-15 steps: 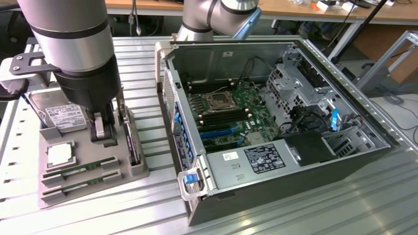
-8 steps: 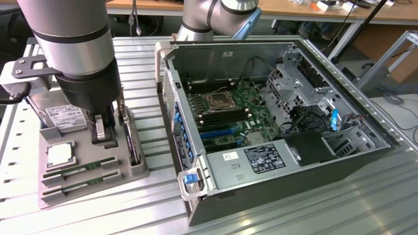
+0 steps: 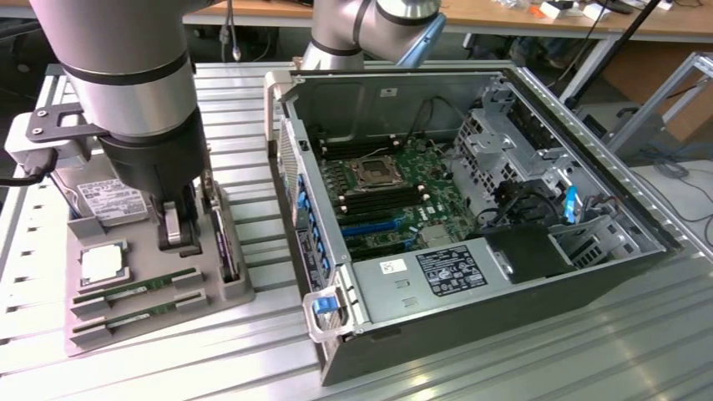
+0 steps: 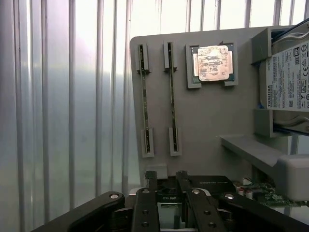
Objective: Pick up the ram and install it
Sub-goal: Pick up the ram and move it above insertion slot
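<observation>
**Ram: two green sticks on edge in the tray, long axis toward the computer case**

Open computer case [image 3: 390, 73] at the exterior view's right, side panel off, motherboard [image 3: 390, 192] bare inside. Far corner inside the frame.

Grey arm [image 3: 134, 92] down from the top of the exterior view. Covers the middle of the tray and part of the hard drive.

Grey tray [image 3: 236, 291] on the slatted table [image 3: 167, 368], just beside the case.

Hard drive [image 3: 112, 202] at the tray's far end, cut off by the frame in the wrist view. Label print too small to read in the exterior view.

Dark expansion card [image 3: 226, 238] on edge, along the tray side nearest the case.

Gripper [image 3: 176, 238] low over the tray, between drive and card, apart from both sticks. Fingers [image 4: 151, 193] parallel with a narrow gap, nothing seen clamped. Tips partly hidden in the exterior view.

Square processor [image 3: 100, 264] flat in its pocket, between the drive and the sticks.

Ram [image 3: 136, 288] in the slot beside the processor. Second ram stick [image 3: 136, 315] in the outer slot by the tray's near edge, parallel, close but not touching. Both upright on a long edge. Run from the exterior view's left to its right and rise slightly toward the case. Both ends tucked into grey brackets. From the wrist camera, just thin dark lines, faces unseen. From outside, narrow green boards, dark chips hard to make out.
</observation>
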`<move>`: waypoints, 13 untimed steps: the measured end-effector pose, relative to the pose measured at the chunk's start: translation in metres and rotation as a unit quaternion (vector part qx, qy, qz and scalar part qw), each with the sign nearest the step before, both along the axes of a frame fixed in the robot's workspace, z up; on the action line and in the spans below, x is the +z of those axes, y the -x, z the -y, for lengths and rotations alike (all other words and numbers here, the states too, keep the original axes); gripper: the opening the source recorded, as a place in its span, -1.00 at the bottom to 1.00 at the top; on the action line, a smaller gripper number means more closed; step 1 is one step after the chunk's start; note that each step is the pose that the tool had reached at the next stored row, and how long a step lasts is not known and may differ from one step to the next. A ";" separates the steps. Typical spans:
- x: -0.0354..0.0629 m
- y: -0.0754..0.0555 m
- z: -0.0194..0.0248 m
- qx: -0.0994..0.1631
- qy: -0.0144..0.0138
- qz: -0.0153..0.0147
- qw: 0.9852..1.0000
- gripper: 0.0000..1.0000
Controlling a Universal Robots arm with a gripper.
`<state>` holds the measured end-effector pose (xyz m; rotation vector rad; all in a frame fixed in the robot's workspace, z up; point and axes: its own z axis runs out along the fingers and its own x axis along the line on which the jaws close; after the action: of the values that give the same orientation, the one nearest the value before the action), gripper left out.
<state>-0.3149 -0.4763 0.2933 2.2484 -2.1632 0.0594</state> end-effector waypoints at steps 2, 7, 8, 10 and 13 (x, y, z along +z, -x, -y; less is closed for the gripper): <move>-0.0016 0.000 0.0001 0.000 0.000 0.000 1.000 -0.40; -0.0065 0.000 0.0004 0.000 0.000 0.000 1.000 -0.40; -0.0071 0.000 0.0005 0.000 0.000 0.000 1.000 -0.40; -0.0083 0.000 0.0006 0.000 0.000 0.000 1.000 -0.40; -0.0110 0.000 0.0008 0.000 0.000 0.000 1.000 -0.40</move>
<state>-0.3149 -0.4771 0.2824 2.2485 -2.1632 0.0594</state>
